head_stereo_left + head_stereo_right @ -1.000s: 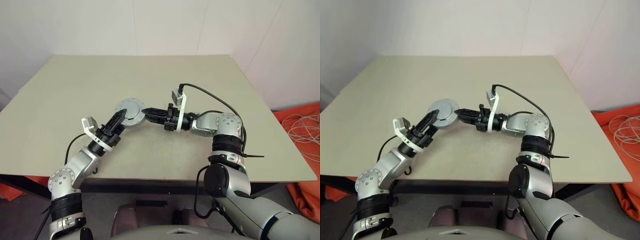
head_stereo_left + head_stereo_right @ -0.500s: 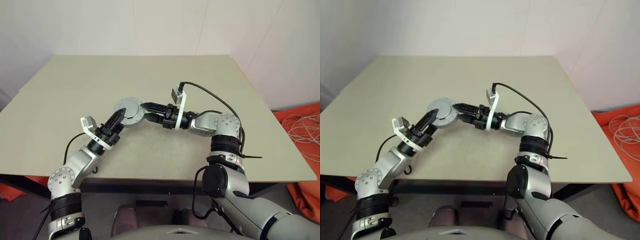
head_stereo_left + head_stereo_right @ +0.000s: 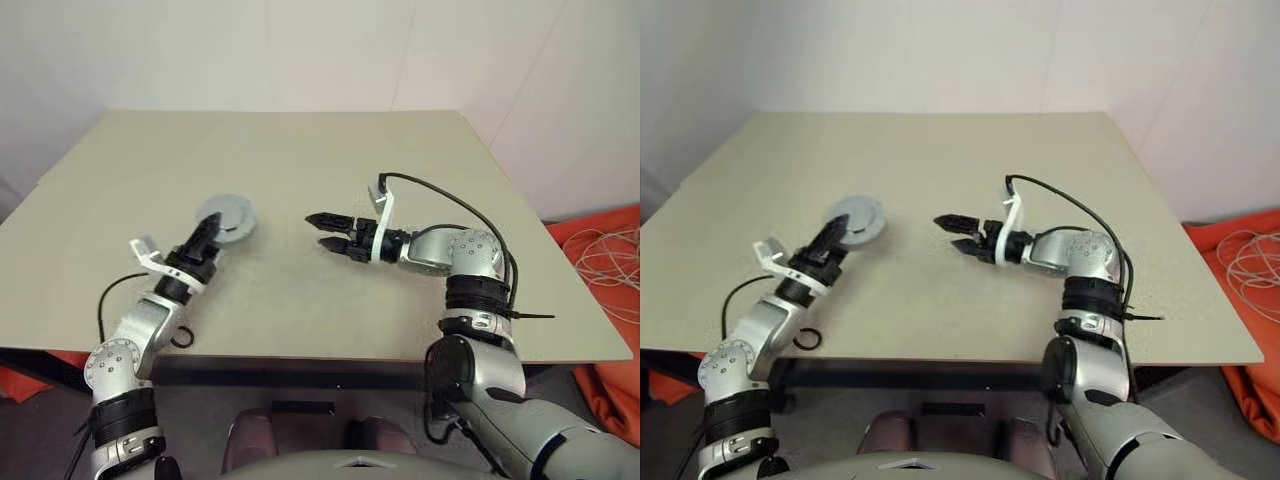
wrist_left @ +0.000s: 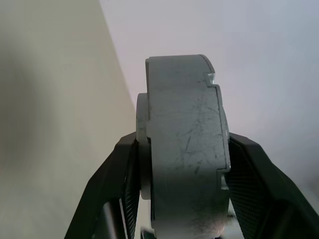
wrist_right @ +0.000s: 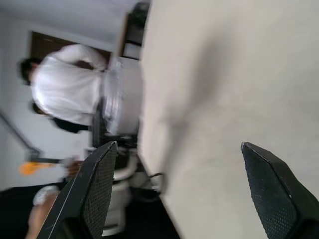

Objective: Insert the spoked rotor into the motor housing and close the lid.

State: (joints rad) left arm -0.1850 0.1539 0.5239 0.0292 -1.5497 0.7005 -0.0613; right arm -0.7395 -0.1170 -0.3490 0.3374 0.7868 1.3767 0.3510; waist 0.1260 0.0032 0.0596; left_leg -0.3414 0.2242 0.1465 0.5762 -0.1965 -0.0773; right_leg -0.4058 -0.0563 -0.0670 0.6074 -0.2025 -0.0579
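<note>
My left gripper [image 3: 209, 228] is shut on a thick round grey metal body, the motor housing [image 3: 226, 214], held above the left part of the table. In the left wrist view the housing [image 4: 184, 144] stands on edge between the two fingers, with a thinner round layer, seemingly the lid [image 4: 142, 149], flush against one side. Its upward face is plain grey. The spoked rotor is hidden. My right gripper [image 3: 316, 228] hovers over the table's middle, apart from the housing, open and with nothing between its fingers [image 5: 94, 199].
The beige table [image 3: 300, 150] has bare room all around the arms. The small black loop at its front edge is part of my left arm's cable. Orange cloth and white cable [image 3: 605, 260] lie on the floor at right. A person in white [image 5: 65, 94] stands beyond the table.
My right gripper opened, let go of the grey housing and drew back to the right. My left gripper carried the housing off to the left.
</note>
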